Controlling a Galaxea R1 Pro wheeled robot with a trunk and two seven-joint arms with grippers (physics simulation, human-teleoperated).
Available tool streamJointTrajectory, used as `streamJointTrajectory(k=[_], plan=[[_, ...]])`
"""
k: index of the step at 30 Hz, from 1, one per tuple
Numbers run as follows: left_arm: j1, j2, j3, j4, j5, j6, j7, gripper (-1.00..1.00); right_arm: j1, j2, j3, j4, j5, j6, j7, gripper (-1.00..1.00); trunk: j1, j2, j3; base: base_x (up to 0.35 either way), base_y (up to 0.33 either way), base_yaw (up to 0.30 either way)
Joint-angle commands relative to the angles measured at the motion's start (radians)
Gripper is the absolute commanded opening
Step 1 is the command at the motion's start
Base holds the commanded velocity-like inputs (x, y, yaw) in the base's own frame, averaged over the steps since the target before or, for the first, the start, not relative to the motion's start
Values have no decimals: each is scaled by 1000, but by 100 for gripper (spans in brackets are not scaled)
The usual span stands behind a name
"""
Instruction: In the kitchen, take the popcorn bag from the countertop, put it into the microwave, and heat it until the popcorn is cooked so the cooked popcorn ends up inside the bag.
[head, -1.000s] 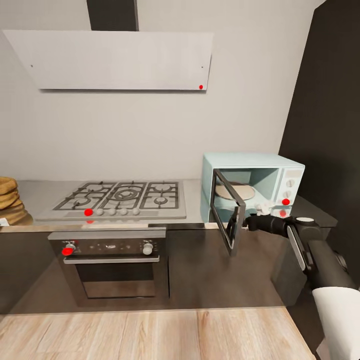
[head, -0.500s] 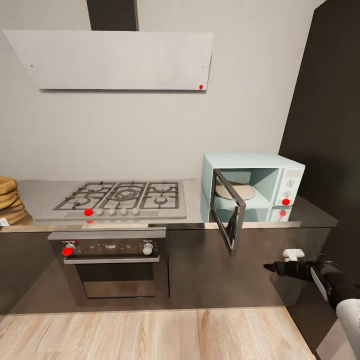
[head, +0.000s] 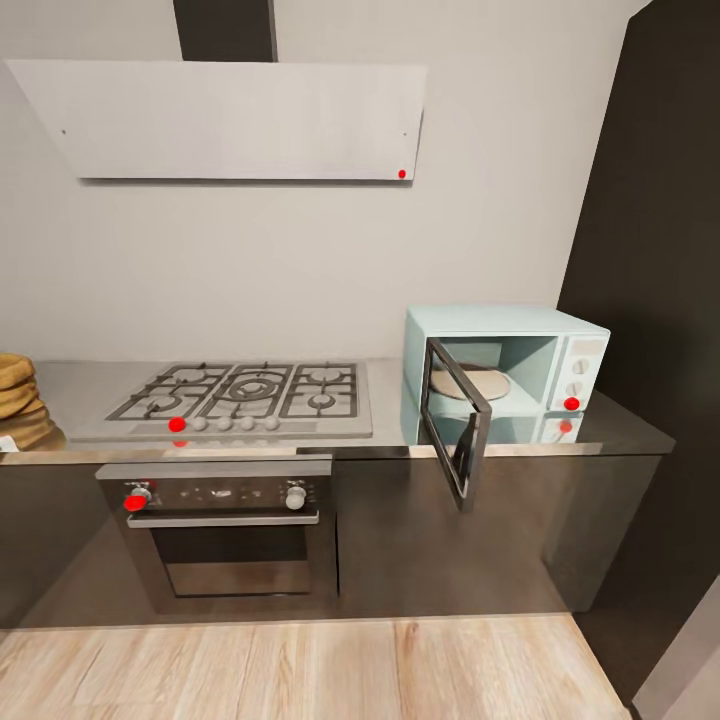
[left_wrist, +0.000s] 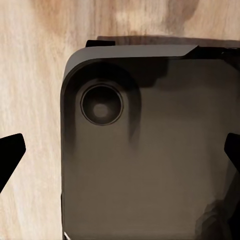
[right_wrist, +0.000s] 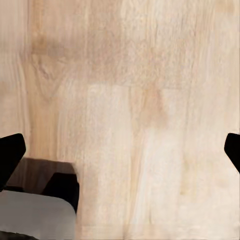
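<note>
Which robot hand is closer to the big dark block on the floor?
Left, I think. The left gripper points straight at the dark block, fingers spread. The right gripper points at bare wood floor, with something dark at its view's edge.

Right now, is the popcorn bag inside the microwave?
No, the microwave stands with its door swung open and only a round plate inside, no bag.

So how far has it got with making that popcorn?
Done: the microwave door hangs open, its turntable bare. In hand: nothing; both wrist views show open fingertips over wood floor. Left: fetch the popcorn bag, apparently the brown shape at the countertop far left, load it, shut, heat.
</note>
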Motion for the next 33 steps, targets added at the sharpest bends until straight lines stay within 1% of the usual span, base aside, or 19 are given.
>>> streamJointTrajectory(k=[1, 2, 3, 4, 5, 6, 8, 12, 14, 19, 33], plan=[[0, 0, 1, 1, 3, -3, 1, 100, 40, 17, -12, 2, 7, -10, -15, 100, 0, -1, -1, 0, 0, 0], [0, 0, 4, 1, 3, -3, 1, 100, 91, 39, -11, 2, 7, -21, -40, 100, 0, -1, -1, 0, 0, 0], [0, 0, 16, 1, 3, -3, 1, 100, 143, 66, -12, 3, 7, -35, -78, 100, 0, -1, -1, 0, 0, 0], [0, -1, 25, 1, 3, -3, 1, 100, 163, 79, -12, 3, 7, -42, -94, 100, 0, -1, -1, 0, 0, 0], [0, 0, 43, 1, 2, -3, 1, 100, 194, 96, -12, 3, 6, -55, -113, 100, 0, -1, -1, 0, 0, 0], [0, 0, 53, 0, 2, -3, 1, 100, 213, 103, -12, 3, 6, -60, -121, 100, 0, -1, -1, 0, 0, 0], [0, 0, 59, -1, 2, -3, 1, 100, 236, 112, -12, 3, 4, -65, -126, 100, 0, -1, -1, 0, 0, 0], [0, 0, 62, -1, 2, -3, 1, 100, 254, 134, -13, 3, 1, -64, -135, 100, 0, -1, -1, 0, 0, 0], [0, 0, 62, -1, 2, -3, 1, 100, 256, 138, -13, 3, 4, -67, -153, 100, 0, -1, -1, 0, 0, 0], [0, 0, 62, -1, 2, -3, 1, 100, 256, 139, -24, 4, -22, -55, -160, 100, 0, -1, -1, 0, 0, 55], [0, -2, 62, -1, 1, -3, 1, 100, 270, 139, -24, 4, -27, -63, -162, 100, 0, -1, -1, 0, 0, 268]])
